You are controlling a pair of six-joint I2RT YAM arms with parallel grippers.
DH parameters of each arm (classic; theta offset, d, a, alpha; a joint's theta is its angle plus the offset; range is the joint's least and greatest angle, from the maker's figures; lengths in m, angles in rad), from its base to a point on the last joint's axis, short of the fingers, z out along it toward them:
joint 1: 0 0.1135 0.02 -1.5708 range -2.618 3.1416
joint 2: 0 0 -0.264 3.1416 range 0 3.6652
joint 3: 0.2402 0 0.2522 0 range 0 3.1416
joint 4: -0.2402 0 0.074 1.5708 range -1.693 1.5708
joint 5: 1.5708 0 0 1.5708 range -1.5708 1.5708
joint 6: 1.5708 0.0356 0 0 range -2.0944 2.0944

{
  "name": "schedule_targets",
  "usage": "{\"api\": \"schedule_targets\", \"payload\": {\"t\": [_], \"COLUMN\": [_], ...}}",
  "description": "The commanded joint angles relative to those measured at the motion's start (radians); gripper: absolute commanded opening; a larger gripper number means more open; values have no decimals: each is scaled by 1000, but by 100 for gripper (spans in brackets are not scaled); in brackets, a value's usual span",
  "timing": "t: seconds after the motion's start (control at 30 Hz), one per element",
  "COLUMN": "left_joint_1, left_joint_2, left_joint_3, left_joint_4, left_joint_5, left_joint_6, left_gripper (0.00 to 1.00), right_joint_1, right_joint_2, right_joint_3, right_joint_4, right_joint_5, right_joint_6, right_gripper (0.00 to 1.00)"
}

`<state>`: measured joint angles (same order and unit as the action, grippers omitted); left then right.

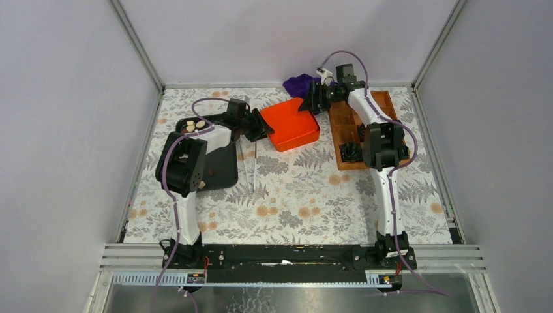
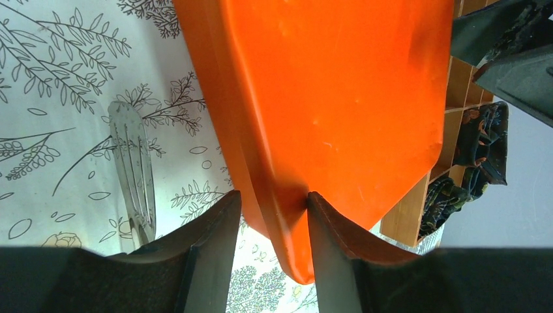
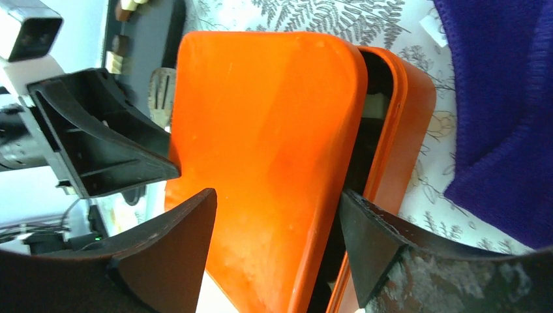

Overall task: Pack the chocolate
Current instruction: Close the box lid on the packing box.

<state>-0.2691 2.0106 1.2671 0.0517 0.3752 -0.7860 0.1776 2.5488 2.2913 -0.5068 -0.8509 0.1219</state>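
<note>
An orange box [image 1: 290, 127] lies at the table's middle back, its lid [image 3: 274, 117] ajar over the base [image 3: 414, 117] with a dark gap between them. My left gripper [image 2: 274, 199] is shut on the lid's near edge [image 2: 287, 215]; in the top view it [image 1: 261, 127] sits at the box's left side. My right gripper [image 3: 277, 195] stands open astride the lid's far edge, one finger over the lid's face, the other at the gap; from above it [image 1: 312, 101] is at the box's right rear corner. Several chocolate pieces [image 1: 194, 124] lie on a black tray [image 1: 218, 163] at the left, also glimpsed as chocolate [image 3: 119, 52] in the right wrist view.
A wooden divided tray [image 1: 345, 124] stands right of the box, with dark crinkled wrappers [image 2: 482, 143] in its compartments. A purple cloth [image 1: 300, 83] lies behind the box. Metal tongs [image 1: 251, 163] rest on the floral cloth between the black tray and the box.
</note>
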Motion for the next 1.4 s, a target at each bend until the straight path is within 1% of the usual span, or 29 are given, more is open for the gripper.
{"api": "schedule_targets", "payload": {"t": [0.0,0.13,0.27,0.33,0.5,0.73,0.83,0.9,1.07,1.17,1.23,1.37], "left_joint_1": [-7,-7,-8,-7,-9,-8,-9,-8,-10,-10,-10,-12], "left_joint_2": [22,28,34,38,53,63,69,74,93,103,108,115], "left_joint_3": [30,42,57,63,81,93,100,107,128,142,153,167], "left_joint_4": [-33,-36,-36,-36,-38,-37,-37,-38,-47,-50,-50,-74], "left_joint_5": [10,15,24,29,42,51,56,62,69,73,75,81], "left_joint_6": [19,19,16,16,12,11,10,10,8,10,12,19], "left_gripper": [48,49,49,49,49,49,49,49,49,49,49,51], "right_joint_1": [-15,-17,-32,-33,-42,-46,-46,-45,-36,-20,-10,-3], "right_joint_2": [-91,-108,-119,-138,-185,-197,-176,-142,-82,-72,-71,-75], "right_joint_3": [-39,-67,-99,-117,-140,-123,-109,-77,-55,-61,-73,-90], "right_joint_4": [-54,-60,-27,-13,20,-16,-38,-73,-116,-140,-147,-153], "right_joint_5": [163,173,16,0,3,70,112,109,58,35,33,27], "right_joint_6": [-149,-189,-142,-130,-101,-145,-160,-171,-177,-190,-195,-197], "right_gripper": [78,79,76,75,74,75,80,83,84,82,79,68]}}
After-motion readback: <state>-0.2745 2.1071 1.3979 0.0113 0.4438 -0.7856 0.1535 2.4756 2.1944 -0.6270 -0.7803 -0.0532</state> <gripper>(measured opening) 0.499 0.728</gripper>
